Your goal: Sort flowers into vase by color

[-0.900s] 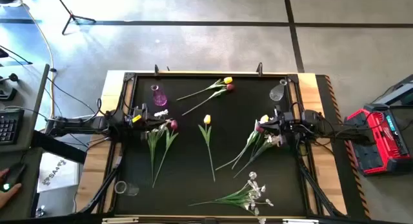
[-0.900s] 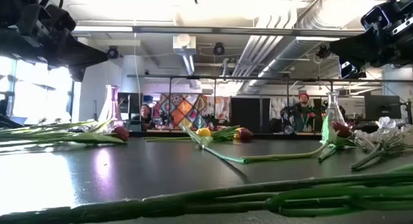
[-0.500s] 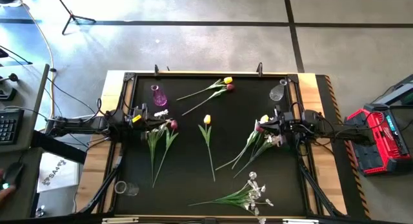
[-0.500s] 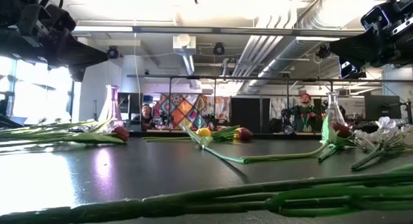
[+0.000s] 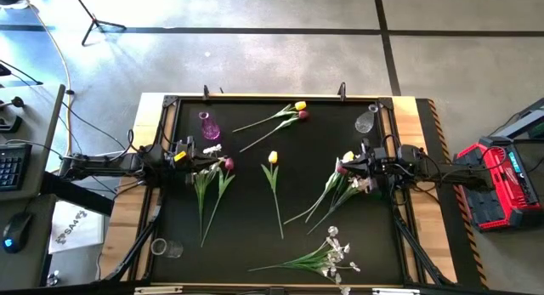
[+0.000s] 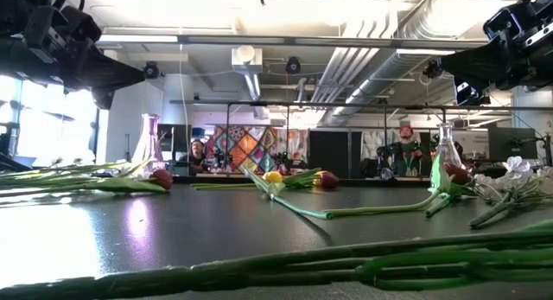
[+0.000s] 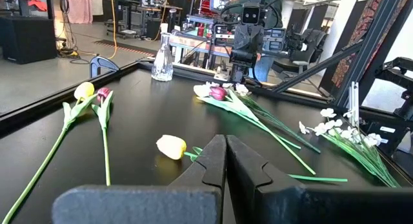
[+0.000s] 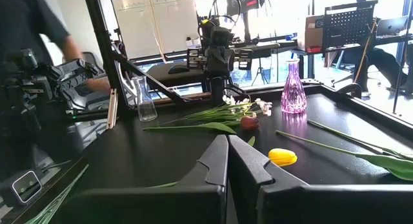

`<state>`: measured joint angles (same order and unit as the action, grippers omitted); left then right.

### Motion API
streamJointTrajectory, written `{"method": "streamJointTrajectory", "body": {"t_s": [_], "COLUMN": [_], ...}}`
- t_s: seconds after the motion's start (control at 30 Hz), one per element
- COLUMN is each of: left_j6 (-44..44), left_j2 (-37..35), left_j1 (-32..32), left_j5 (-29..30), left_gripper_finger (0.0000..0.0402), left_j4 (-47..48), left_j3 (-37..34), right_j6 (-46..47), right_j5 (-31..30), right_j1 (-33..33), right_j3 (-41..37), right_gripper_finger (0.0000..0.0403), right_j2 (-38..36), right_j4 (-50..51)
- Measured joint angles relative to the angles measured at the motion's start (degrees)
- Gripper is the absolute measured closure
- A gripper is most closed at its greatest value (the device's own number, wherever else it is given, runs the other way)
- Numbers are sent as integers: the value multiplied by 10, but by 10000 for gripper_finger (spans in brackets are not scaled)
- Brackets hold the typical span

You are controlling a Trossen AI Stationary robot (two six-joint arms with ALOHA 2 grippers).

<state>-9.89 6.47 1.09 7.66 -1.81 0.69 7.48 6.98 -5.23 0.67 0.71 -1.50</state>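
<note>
Both arms hang above the black mat and hold nothing. My left gripper [image 5: 199, 154] is shut, raised over a bunch with a dark red tulip [image 5: 228, 165] and white blossoms [image 5: 212, 148]. My right gripper [image 5: 352, 165] is shut, raised over a bunch of yellow, red and white flowers [image 5: 338, 183]. A single yellow tulip [image 5: 273, 158] lies at mid-table. A yellow and red pair [image 5: 299, 110] lies near the far edge, and a white spray [image 5: 327, 257] near the near edge. The pink vase [image 5: 207, 125] and the clear vase [image 5: 366, 121] stand upright at the far corners.
A clear glass vessel [image 5: 161, 246] lies on the mat at the near left corner. Raised frame rails [image 5: 255, 98] ring the mat. Bare mat shows between the single tulip and the right bunch. People [image 6: 404, 144] are in the room beyond the far edge.
Neither arm nor any flower has moved. A person's hand at the mouse off the table's left has withdrawn from view.
</note>
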Motion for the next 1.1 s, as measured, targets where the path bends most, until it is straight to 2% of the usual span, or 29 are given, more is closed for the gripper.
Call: {"method": "streamJointTrajectory", "body": {"t_s": [0.77,0.87,1.1], "left_j6": [0,-1,-115], "left_j2": [0,0,0], "left_j1": [0,0,0], "left_j5": [0,16,36], "left_gripper_finger": [401,401,401], "left_j4": [0,-8,-31], "left_j3": [0,0,0], "right_j6": [0,0,0], "right_j5": [0,0,0], "right_j1": [0,0,0], "right_j3": [0,0,0], "right_gripper_finger": [402,402,402], "right_j2": [0,0,0], "right_j4": [0,0,0]}}
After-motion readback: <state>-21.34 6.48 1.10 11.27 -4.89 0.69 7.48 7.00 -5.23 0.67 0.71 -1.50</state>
